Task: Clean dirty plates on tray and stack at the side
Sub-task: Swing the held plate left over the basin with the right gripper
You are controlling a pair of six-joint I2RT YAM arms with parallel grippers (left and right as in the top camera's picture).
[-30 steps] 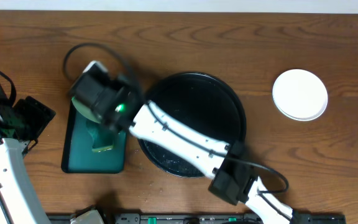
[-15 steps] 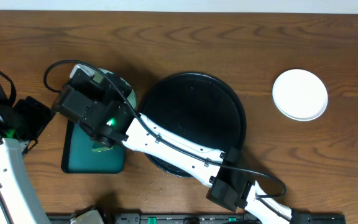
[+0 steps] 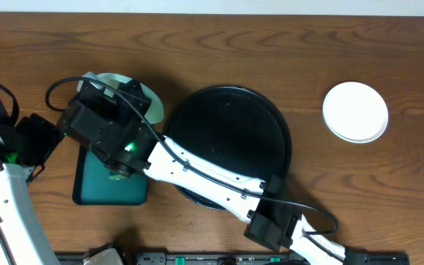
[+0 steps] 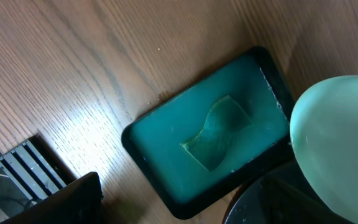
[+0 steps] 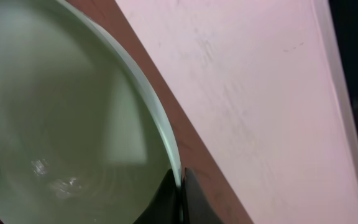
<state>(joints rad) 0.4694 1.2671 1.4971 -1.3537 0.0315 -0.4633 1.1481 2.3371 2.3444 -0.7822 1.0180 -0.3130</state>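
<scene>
Cleared: large round black tray (image 3: 230, 121) looks bare; small white round plate (image 3: 355, 111) lies aside.
Held: right gripper (image 5: 180, 190) clamps the rim of a pale mint-green round plate (image 5: 73, 124).
Left gripper (image 3: 39, 140): open and empty.
Remaining: probably stacking it.

Tray (image 3: 230, 118): black, round, raised rim; lay mid-table.
White plate (image 3: 355, 111): plain, flat on the table (image 3: 308, 44), at the tray's 2 o'clock, well apart.
Mint plate (image 3: 152, 103): pale green, at the tray's 10 o'clock, rim pinched by right gripper (image 5: 180, 186).
</scene>
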